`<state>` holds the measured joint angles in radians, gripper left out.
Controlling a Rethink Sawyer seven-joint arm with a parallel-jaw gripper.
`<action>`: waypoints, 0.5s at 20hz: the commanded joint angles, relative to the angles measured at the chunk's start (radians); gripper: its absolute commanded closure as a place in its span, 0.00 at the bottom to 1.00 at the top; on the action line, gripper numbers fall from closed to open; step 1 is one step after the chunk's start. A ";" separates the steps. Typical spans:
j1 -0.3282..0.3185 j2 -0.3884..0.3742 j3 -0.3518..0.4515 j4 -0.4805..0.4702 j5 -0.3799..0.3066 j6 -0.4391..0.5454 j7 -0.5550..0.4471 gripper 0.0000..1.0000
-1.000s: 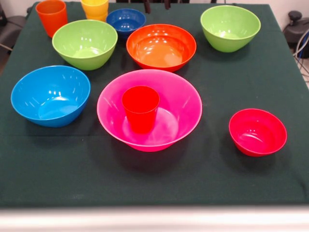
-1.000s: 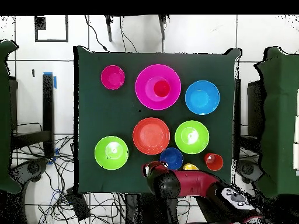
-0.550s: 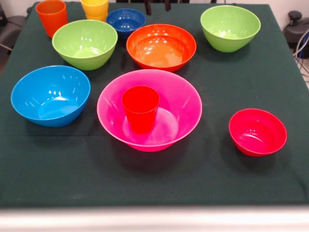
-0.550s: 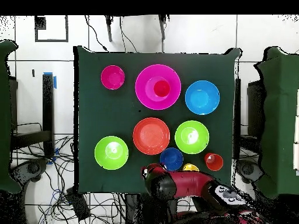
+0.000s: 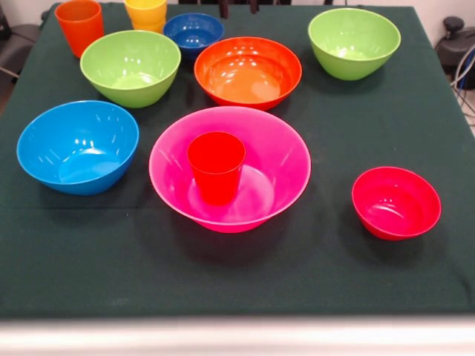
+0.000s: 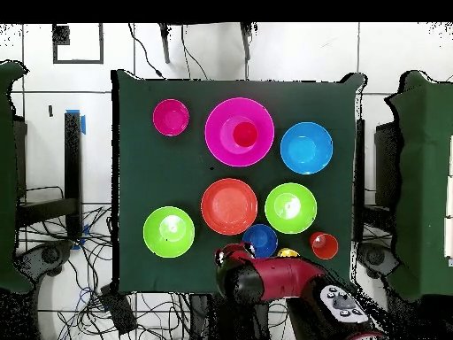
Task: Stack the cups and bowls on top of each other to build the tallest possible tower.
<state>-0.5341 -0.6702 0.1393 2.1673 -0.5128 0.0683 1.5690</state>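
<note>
Seven bowls sit apart on the counter (image 5: 356,274). Largest, the pink bowl (image 5: 278,159), holds an upright red cup (image 5: 216,166). Orange cup (image 5: 79,24) and yellow cup (image 5: 146,13) stand at the far edge. Claw state: open and empty.

Seven bowls sit out: one pink (image 5: 230,169), one orange (image 5: 248,72), two green (image 5: 130,67) (image 5: 354,42), one light blue (image 5: 78,147), one dark blue (image 5: 193,32), one red (image 5: 395,202); plus three cups, red (image 5: 216,167), orange (image 5: 79,25), yellow (image 5: 146,13).
</note>
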 commanded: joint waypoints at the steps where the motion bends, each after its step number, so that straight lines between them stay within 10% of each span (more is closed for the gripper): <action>1: -0.034 -0.064 0.096 -0.040 0.004 0.111 0.040 0.00; 10: 0.007 0.031 0.033 -0.142 -0.062 0.033 0.039 0.00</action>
<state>-0.5550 -0.7082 0.1399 2.1424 -0.5130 0.0685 1.5690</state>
